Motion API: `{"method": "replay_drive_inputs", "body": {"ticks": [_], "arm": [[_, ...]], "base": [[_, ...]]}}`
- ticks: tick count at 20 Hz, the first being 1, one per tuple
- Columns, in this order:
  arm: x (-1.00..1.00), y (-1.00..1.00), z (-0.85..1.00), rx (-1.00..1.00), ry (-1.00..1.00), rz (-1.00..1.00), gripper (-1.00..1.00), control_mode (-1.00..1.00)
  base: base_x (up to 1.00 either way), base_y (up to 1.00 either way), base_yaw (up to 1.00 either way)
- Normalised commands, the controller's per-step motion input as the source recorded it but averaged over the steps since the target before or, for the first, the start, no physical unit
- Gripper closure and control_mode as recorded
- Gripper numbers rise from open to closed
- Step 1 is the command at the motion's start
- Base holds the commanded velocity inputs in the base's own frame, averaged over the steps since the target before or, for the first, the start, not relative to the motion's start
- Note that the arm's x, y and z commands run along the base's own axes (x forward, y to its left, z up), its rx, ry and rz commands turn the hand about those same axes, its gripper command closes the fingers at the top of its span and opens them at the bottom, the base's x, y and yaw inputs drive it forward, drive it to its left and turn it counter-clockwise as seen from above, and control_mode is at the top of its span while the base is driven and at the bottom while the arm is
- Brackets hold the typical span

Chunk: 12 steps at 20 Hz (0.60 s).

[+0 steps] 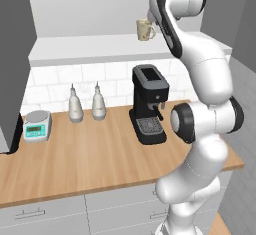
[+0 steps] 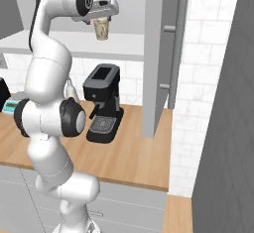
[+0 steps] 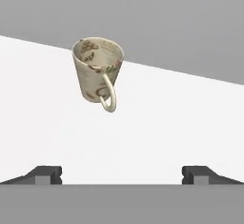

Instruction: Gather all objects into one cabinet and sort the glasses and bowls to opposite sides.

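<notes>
A: Start with the left base view. What is there?

B: A cream mug [image 1: 145, 29] stands on the long white shelf board [image 1: 90, 46] of the cabinet recess, toward the right end. The arm's upper part rises just beside it, to its right. Below, on the wooden tabletop [image 1: 95, 154], stand a black coffee machine [image 1: 148, 104], two pale bottles [image 1: 75, 105] side by side near the tiled wall, and a small kitchen scale [image 1: 37, 125] further left.

A: And the right base view?

B: The arm bends over at the top, and the end effector [image 2: 101, 14] sits directly above the mug [image 2: 101, 29], which looks upright on the shelf board [image 2: 114, 46]. I cannot tell from here whether the fingers touch it. The coffee machine [image 2: 102, 103] is below on the tabletop [image 2: 134, 155], and a grey door panel with a long bar handle [image 2: 176, 48] stands to the right.

A: The hand view?

B: The two dark fingertips [image 3: 45, 174] stand far apart at the bottom, so the end effector [image 3: 121, 175] is released, gripping nothing. The mug [image 3: 97, 73] is well apart from them, on the white shelf board [image 3: 57, 123], its handle turned toward the camera, brownish markings on its wall. The pale grey back wall [image 3: 167, 23] runs behind it.
</notes>
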Motion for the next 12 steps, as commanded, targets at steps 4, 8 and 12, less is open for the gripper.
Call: {"method": "replay_drive_inputs", "body": {"ticks": [4,8,12], "arm": [[-0.22,-0.01,-0.36,-0.05,-0.11,0.04,-1.00,-1.00],[-0.15,0.00,-0.40,0.00,-0.16,0.08,-1.00,-1.00],[-0.01,0.00,-0.45,0.00,-0.14,0.09,-1.00,-1.00]], "base": [[0.00,0.00,0.00],[0.00,0.00,0.00],[0.00,0.00,0.00]]}}
